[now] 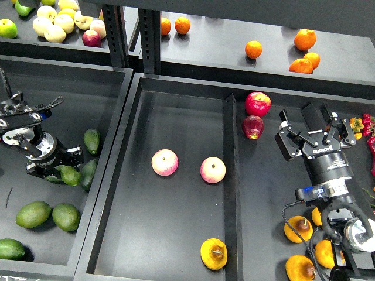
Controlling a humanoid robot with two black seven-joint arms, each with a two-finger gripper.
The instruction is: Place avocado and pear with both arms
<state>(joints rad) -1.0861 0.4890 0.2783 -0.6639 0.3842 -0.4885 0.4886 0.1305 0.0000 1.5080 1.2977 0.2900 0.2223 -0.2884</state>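
Note:
My left gripper [54, 165] is low over the left tray [111, 117] and is shut on a small dark green avocado [69, 175]. Two more avocados [92, 140] [88, 171] lie just to its right, by the tray wall. My right gripper [313, 133] is open and empty above the right tray, near the red apples. One pear [214, 253] lies at the front of the middle tray [181, 105]. Several more pears [297, 229] lie at the front right, partly behind my right arm.
Two pink-and-yellow apples [164, 162] [212, 170] lie mid-tray. Two red apples [258, 103] sit in the right tray. Bigger light green fruits [32, 214] lie at front left. Oranges [253, 49] and pale fruits [55, 26] are on the back shelf. A black post [117, 35] stands behind.

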